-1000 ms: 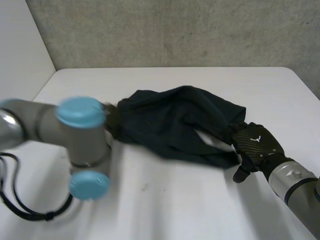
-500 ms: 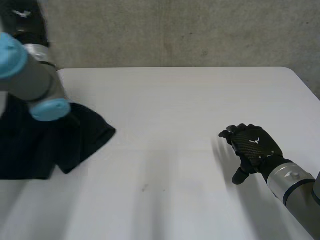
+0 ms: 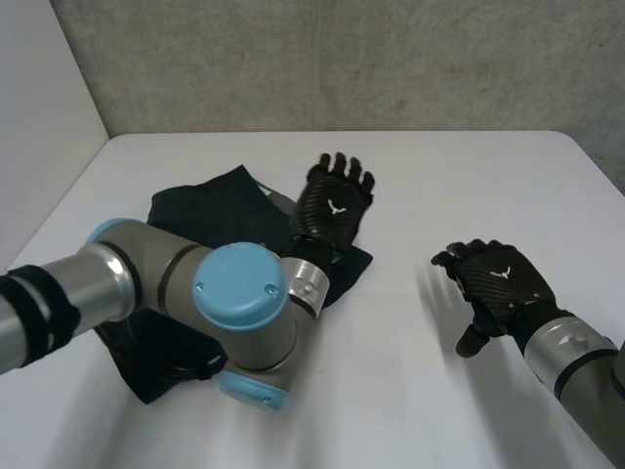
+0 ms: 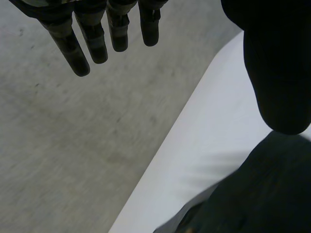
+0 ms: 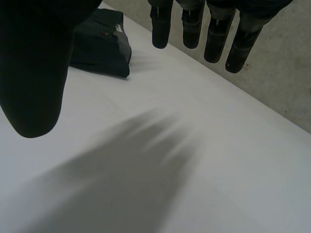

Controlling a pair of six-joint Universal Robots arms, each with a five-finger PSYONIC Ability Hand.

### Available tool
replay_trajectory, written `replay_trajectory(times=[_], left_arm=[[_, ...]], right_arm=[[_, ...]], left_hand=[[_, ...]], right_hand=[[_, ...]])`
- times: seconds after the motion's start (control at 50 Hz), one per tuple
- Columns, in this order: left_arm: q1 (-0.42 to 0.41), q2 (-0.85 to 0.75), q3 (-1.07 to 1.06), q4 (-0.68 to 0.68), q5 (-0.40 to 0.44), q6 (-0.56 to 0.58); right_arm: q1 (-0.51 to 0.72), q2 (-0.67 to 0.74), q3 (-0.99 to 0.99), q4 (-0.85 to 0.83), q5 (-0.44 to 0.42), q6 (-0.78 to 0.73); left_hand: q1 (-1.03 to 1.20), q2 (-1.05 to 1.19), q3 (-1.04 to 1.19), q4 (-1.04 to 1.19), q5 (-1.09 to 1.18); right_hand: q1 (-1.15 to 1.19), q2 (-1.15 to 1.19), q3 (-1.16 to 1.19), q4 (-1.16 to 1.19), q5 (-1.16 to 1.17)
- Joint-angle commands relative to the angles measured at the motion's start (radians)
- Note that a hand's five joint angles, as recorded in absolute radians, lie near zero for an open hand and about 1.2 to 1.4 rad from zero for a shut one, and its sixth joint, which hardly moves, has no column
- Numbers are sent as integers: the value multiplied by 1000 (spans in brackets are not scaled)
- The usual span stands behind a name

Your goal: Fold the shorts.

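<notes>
The dark navy shorts (image 3: 200, 207) lie bunched on the white table (image 3: 439, 166), left of the middle, partly hidden under my left arm. My left hand (image 3: 334, 203) is lifted over their right edge, its fingers (image 4: 92, 41) straight and spread, open and holding nothing. The left wrist view has the shorts (image 4: 262, 194) below the thumb. My right hand (image 3: 500, 283) hovers over bare table at the right, apart from the cloth, open with relaxed fingers (image 5: 194, 26). In the right wrist view the shorts (image 5: 99, 46) lie well beyond its thumb.
A grey concrete wall (image 3: 342, 59) runs behind the table's far edge. A white side panel (image 3: 39, 107) stands at the far left. Bare table lies between the shorts and my right hand.
My left arm swung the shorts off to the left, then back toward the middle. Its hand has let go and opened above them. The right hand has stayed in place.
</notes>
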Motion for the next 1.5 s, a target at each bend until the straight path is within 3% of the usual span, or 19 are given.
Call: replay_trajectory(times=[0.02,0.14,0.26,0.38,0.48,0.64,0.94,1.02,1.1,1.12,1.22,1.5], left_arm=[[36,173,-100,-66,-242,38],[69,357,-261,-183,-366,-96],[91,491,-422,-402,-360,-363],[92,566,-532,-552,-353,-532],[108,598,-617,-565,-330,-534],[227,589,-689,-514,-287,-532],[258,407,-660,-388,-254,-500],[260,371,-635,-379,-256,-500],[276,368,-618,-372,-256,-500],[283,373,-615,-364,-256,-500],[283,417,-615,-347,-256,-499],[278,675,-608,-347,-253,-448]], right_arm=[[7,2,-74,7,-18,-24],[22,61,-198,31,-48,-108],[104,212,-390,77,-140,-182],[171,389,-584,138,-226,-262],[206,520,-739,178,-243,-306],[233,713,-960,263,-242,-340],[245,813,-1074,258,-233,-385],[256,838,-1109,258,-230,-383],[256,867,-1143,258,-228,-382],[257,873,-1149,258,-227,-382],[259,905,-1189,258,-207,-379],[280,911,-1234,258,-187,-362]], left_hand=[[-12,-28,-40,-30,-45],[7,-9,-22,-11,-26],[30,14,2,12,-3],[24,8,-4,6,-8],[30,14,2,12,-3],[33,17,5,15,0],[259,243,231,241,226],[385,369,357,367,352],[822,806,794,804,789],[951,935,922,933,918],[1193,1176,1164,1175,1160],[1210,1194,1182,1192,1177]], right_hand=[[-33,-49,-38,-64,-74],[-33,-49,-38,-64,-74],[15,-1,10,-16,-25],[124,107,119,93,83],[200,184,195,169,160],[309,293,304,278,268],[394,378,389,363,354],[394,378,389,363,354],[394,378,389,363,354],[394,378,389,363,354],[394,378,389,363,354],[550,533,545,518,509]])
